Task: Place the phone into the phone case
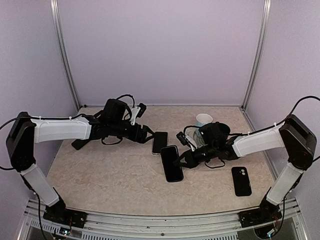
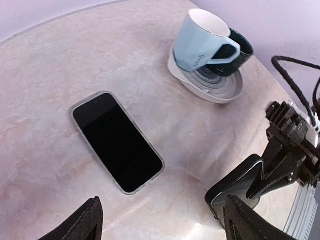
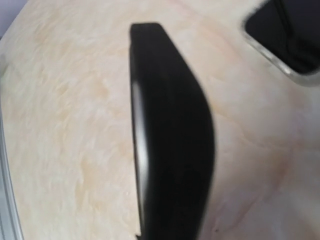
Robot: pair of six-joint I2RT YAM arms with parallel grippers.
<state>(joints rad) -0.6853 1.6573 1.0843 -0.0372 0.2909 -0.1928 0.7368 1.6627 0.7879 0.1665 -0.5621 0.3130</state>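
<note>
Right gripper (image 1: 184, 159) is clamped on the phone (image 1: 172, 164) by its edge, mid-table; left gripper (image 2: 161, 202) hangs fingers apart over a clear-rimmed handset (image 2: 117, 141). What looks like the black case (image 1: 241, 181) lies well apart, so honestly that thin edge grip could let the phone pivot or slip en route.

A robotics lab test cell is being shown. The worktop (image 1: 110, 170) is being closed in on three sides by bare lilac wall panels (image 1: 160, 50), which are being held by slim metal posts (image 1: 65, 55). The left arm (image 1: 60, 130) and the right arm (image 1: 260, 142) are being carried on a metal rail (image 1: 150, 222) at the near edge, with cables (image 2: 278, 62) being left exposed. A cup (image 2: 202, 42), a saucer (image 2: 220, 90) and phones are being used as props.
</note>
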